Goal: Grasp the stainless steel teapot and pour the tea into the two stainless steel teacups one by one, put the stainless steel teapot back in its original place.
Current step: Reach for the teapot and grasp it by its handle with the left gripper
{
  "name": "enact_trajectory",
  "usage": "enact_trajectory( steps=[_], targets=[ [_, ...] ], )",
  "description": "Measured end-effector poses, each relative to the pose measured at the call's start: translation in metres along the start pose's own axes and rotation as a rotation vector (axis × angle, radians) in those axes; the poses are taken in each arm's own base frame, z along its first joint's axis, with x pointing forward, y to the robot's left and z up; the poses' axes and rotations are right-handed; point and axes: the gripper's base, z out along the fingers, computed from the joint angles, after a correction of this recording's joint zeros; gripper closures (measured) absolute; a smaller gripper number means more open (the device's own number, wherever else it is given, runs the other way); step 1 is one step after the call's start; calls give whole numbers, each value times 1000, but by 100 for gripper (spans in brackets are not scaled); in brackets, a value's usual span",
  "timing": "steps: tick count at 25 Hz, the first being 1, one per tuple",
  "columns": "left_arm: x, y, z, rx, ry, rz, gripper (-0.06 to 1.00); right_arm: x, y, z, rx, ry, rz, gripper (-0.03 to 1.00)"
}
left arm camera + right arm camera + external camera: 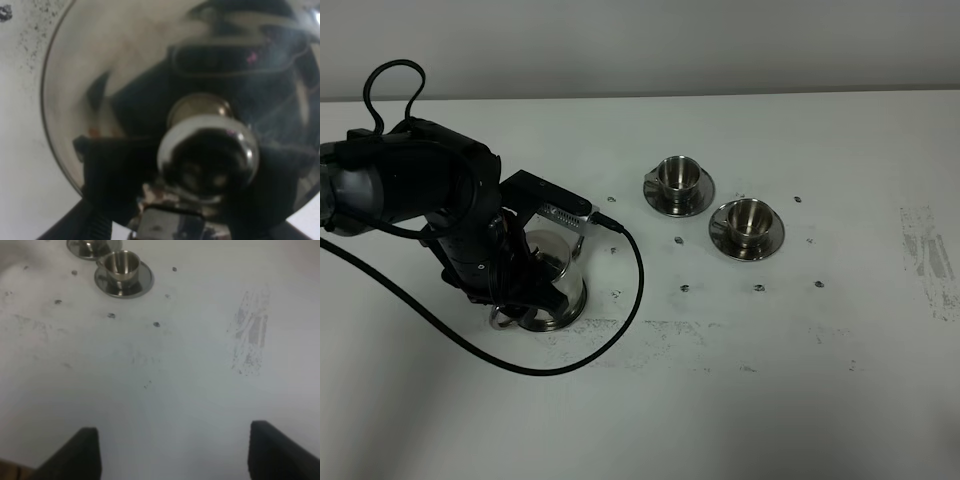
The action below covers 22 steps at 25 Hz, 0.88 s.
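Exterior high view: the stainless steel teapot (560, 272) stands upright toward the left edge of the white table (770, 380), roughly midway between its far and near edges. The left gripper (517, 295) is lowered against the teapot's near-left side. Whether it is clenched on the pot or its handle cannot be told. A black cable (632, 300) curves across the table beside the pot. The two stainless steel teacups (678, 175) (750, 217), each on its own saucer, sit side by side nearer the far edge, well apart from the teapot. Left wrist view: the lid fills most of the picture, blurred. Right wrist view: the right gripper (172, 455) hangs spread wide over bare table, grasping nothing.
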Motion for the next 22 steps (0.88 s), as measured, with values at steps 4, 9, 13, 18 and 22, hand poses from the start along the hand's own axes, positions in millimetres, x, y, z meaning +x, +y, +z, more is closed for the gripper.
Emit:
enact_trajectory(
  steps=[4,9,13,18,22],
  targets=[
    [-1,0,0,-1,-8,0,46,0,0,0,0,0,0,38],
    [-1,1,0,-5,-9,3,46,0,0,0,0,0,0,38],
    [-1,1,0,-7,-9,5,46,0,0,0,0,0,0,38],
    [-1,1,0,-7,-9,5,46,0,0,0,0,0,0,38],
    [-1,1,0,-7,-9,5,47,0,0,0,0,0,0,38]
  ],
)
